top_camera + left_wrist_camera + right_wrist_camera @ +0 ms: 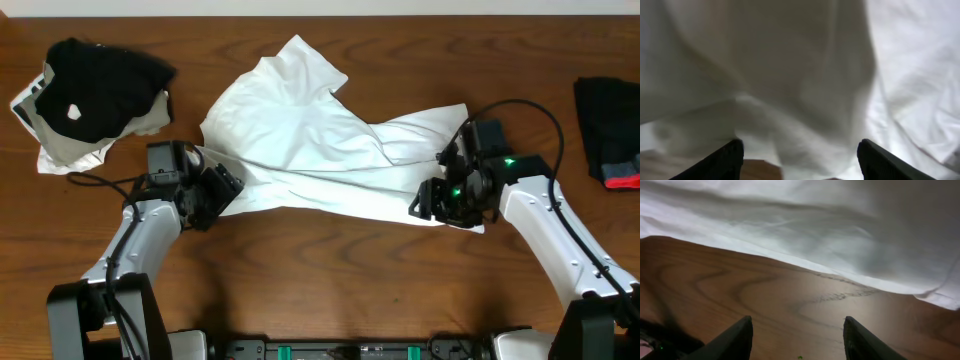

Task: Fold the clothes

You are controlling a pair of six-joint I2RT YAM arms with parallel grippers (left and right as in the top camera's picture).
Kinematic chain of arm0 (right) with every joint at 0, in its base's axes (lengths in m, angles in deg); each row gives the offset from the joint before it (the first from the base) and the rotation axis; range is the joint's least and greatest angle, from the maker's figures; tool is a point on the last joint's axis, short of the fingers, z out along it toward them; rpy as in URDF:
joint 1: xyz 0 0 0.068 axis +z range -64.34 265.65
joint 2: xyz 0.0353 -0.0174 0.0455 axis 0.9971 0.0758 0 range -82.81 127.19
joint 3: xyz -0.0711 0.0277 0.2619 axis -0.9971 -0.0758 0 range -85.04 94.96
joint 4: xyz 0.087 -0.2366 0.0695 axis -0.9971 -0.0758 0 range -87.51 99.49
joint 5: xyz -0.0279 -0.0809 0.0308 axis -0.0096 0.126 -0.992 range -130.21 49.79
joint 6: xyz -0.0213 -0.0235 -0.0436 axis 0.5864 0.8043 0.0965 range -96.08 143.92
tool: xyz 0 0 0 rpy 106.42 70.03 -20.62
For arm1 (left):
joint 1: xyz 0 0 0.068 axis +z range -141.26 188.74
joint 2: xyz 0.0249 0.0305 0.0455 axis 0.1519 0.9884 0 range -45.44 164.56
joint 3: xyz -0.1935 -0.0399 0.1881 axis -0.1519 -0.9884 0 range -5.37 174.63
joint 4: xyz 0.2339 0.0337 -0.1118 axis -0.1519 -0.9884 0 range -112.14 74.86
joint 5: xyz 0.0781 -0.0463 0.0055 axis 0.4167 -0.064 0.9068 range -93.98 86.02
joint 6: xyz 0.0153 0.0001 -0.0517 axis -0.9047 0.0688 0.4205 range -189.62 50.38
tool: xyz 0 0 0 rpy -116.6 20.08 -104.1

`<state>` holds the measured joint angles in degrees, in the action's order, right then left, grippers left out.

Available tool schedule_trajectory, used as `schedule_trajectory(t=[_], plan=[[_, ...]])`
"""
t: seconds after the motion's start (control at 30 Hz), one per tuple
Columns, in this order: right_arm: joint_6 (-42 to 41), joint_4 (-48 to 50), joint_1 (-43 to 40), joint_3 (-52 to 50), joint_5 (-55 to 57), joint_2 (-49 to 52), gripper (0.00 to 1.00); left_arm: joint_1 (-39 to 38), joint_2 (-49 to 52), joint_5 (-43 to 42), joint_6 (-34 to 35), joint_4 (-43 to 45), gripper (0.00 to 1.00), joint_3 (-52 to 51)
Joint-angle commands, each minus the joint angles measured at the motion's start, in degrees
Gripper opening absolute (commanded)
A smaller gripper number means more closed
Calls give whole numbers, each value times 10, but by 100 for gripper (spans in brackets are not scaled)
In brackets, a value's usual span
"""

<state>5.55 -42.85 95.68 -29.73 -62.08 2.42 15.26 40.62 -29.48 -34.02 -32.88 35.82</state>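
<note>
The clothes are one white T-shirt [310,140], lying crumpled across the middle of the wooden table [320,270], bunched toward the back left. My left gripper [226,190] is at the shirt's lower left edge. In the left wrist view this gripper [800,152] is open, its dark fingers [727,160] wide apart with a fold of the white cloth [805,100] reaching in between them. My right gripper [424,206] is at the shirt's lower right edge. Seen from the right wrist, it [797,327] stands open over bare wood, with the shirt's hem [840,245] just ahead.
A black garment with a white spot [95,80] lies on pale cloth at the back left. Another black garment with red trim [610,125] sits at the right edge. Bare wood [320,290] runs along the front between the arms.
</note>
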Motion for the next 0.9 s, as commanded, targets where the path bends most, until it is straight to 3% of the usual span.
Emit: schedule_trajectory(t=[0.0, 0.4, 0.5, 0.6, 0.87], plan=[[8, 4, 7, -3, -7, 3, 57, -4, 2, -26, 25, 5, 75, 8], [8, 14, 8, -3, -6, 3, 57, -51, 2, -30, 57, 19, 70, 8], [8, 14, 8, -3, -6, 3, 56, -56, 4, -30, 64, 30, 64, 8], [8, 12, 8, -3, -6, 3, 57, -56, 5, -25, 66, 38, 53, 8], [9, 12, 8, -3, -6, 3, 56, -56, 5, -17, 67, 103, 7, 8]])
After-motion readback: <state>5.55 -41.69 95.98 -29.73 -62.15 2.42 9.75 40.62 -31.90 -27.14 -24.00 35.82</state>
